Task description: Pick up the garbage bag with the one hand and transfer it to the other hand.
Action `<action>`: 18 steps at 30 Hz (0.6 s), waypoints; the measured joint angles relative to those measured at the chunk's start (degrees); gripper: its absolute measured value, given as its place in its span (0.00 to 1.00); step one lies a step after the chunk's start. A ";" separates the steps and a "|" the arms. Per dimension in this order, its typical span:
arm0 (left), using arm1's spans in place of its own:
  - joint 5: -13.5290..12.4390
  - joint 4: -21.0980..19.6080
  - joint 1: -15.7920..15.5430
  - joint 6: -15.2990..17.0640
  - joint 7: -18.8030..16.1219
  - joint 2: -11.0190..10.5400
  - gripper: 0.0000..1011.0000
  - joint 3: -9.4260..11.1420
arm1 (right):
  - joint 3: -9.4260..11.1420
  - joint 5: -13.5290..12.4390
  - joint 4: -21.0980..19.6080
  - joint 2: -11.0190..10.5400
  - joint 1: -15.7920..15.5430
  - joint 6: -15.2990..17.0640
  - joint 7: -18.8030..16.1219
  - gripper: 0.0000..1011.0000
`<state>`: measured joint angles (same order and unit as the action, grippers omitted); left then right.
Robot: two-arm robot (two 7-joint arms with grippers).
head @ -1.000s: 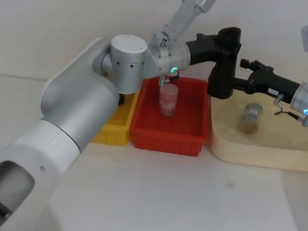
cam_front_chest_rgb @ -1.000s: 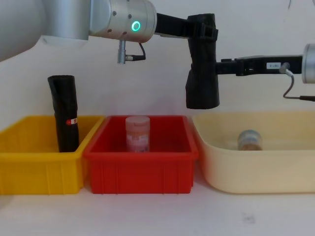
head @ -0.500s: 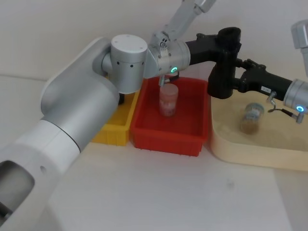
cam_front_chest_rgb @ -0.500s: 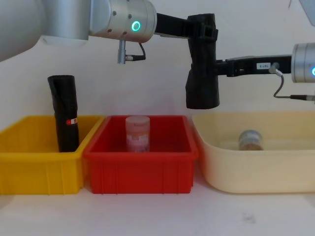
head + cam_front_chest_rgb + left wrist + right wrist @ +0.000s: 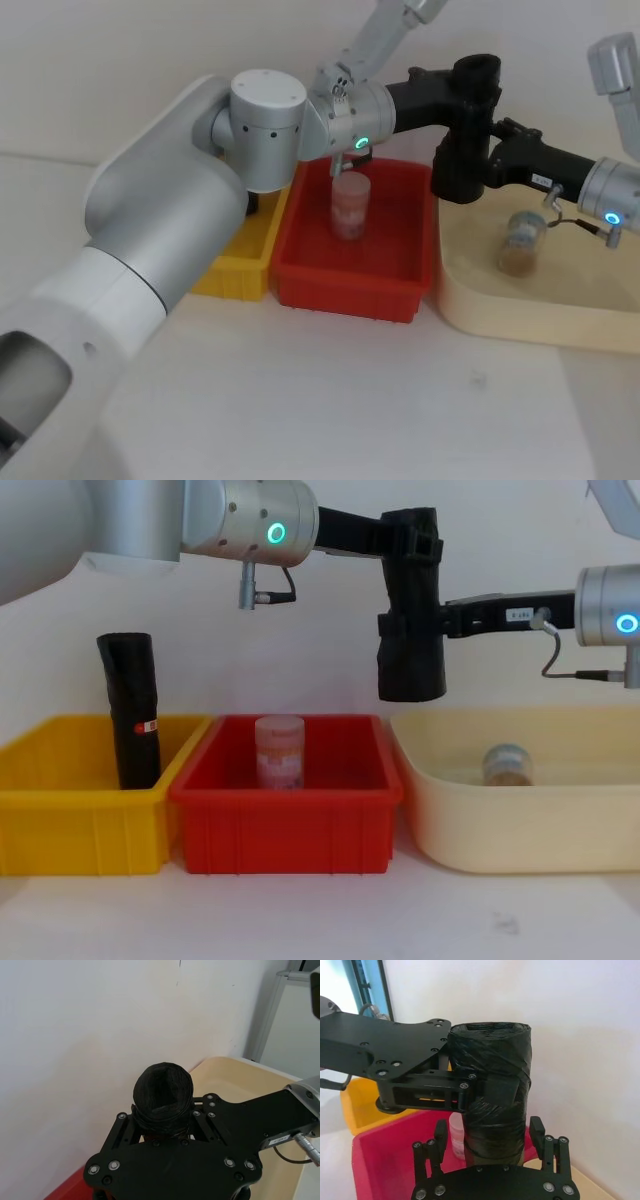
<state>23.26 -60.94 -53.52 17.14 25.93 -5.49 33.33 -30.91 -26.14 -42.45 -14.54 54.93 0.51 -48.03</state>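
Bag (image 5: 410,630) in mid-air, upright, above the seam between the red bin (image 5: 285,825) and the cream tub (image 5: 520,825), well clear of both. I hold it near its top with the left gripper (image 5: 412,542), whose fingers pinch the roll from both sides. I have the right gripper (image 5: 400,628) at the roll's middle; from its wrist view its fingers (image 5: 440,1132) stand spread on either side of the bag with a gap to each, so I judge the second grasp not yet made.

Handling, as I judge it: matte rolled plastic, light, soft enough to dent under pressure yet stiff along its length, with wraps that could slide over each other. I would take hold on the mid-section, below the left fingers, squarely across the roll, and only then let go above.

Containers: a yellow bin (image 5: 70,820) holds a slimmer black roll (image 5: 133,720) with a red-and-white band, leaning upright; the red bin holds a pale jar (image 5: 280,750) standing upright; the cream tub holds a small jar (image 5: 523,243) with brownish contents
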 joint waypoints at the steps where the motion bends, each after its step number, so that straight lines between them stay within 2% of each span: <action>1: 0.00 0.00 0.00 0.00 0.00 0.00 0.36 0.00 | -0.07 0.18 0.23 0.12 0.15 -0.09 0.15 0.99; 10: 0.00 0.00 0.00 0.00 0.00 0.00 0.36 0.00 | -0.36 1.02 1.48 0.75 0.91 -0.54 0.98 0.97; 17: 0.00 0.00 0.00 0.00 0.00 0.00 0.36 0.00 | -0.47 1.37 1.90 0.98 1.19 -0.68 1.23 0.84; 18: 0.00 0.00 0.00 0.00 0.00 0.00 0.36 0.00 | -0.47 1.40 1.94 0.99 1.21 -0.70 1.25 0.79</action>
<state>23.26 -60.94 -53.53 17.15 25.93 -5.49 33.33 -31.38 -24.74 -40.51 -13.55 56.15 -0.19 -46.78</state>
